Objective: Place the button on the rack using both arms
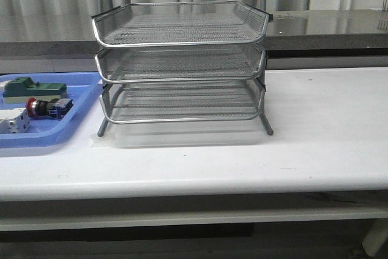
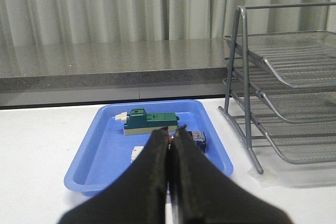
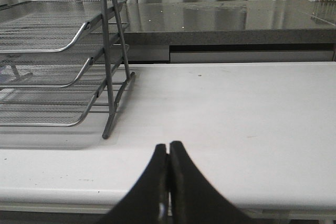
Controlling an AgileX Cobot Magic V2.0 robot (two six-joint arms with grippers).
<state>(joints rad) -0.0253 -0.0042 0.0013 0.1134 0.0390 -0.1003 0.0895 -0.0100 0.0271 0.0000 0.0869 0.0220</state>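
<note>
Light: even, soft, falling from above.
Glare: the far grey counter (image 3: 226, 22) is reflecting brightly.
Shadows: the rack (image 1: 180, 68) is casting a faint shadow underneath.
Focus: the near gripper fingers (image 2: 152, 182) are blurring darkly.

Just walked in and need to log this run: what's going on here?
Nothing is being handled yet. The button lies in the blue tray left of the rack, beside a green block and a white block. Both the left gripper and right gripper are shut and hold nothing. The rack's three tiers hold nothing.
</note>
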